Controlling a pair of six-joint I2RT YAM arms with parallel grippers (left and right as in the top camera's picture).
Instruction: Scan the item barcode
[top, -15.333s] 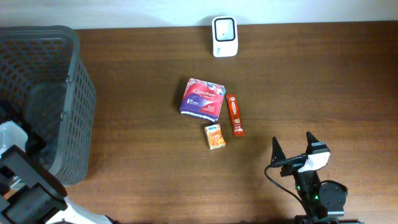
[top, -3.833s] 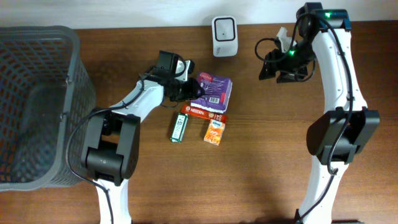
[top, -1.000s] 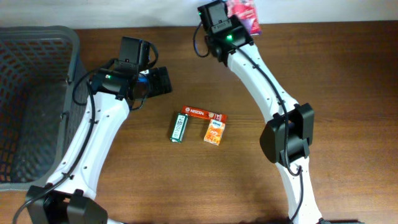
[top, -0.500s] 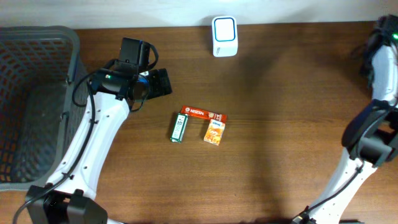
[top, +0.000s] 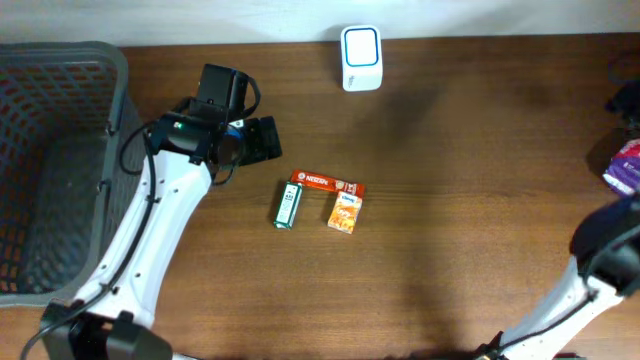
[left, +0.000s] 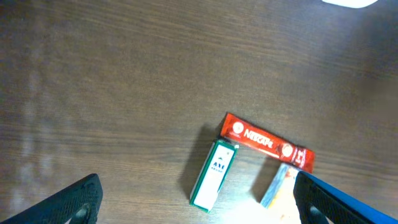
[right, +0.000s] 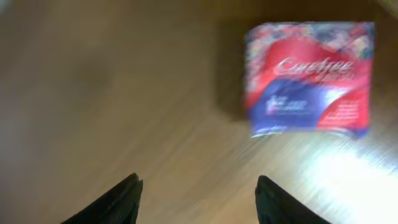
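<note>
Both pairs of jaws stand apart; only the right wrist view shows the Carefree pack (right: 309, 78) whole.

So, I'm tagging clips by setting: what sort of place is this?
Probably a mock shop checkout on a wooden table: a white barcode scanner at the far edge, small packaged goods like the red Nescafe stick and green box, and a grey mesh basket alongside.

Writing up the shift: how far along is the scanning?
Not done yet: the pack lies set aside at the right, right fingers open and clear of it. In hand: nothing; left fingers hover open. Left: green box, red stick, orange box, none by the scanner.
</note>
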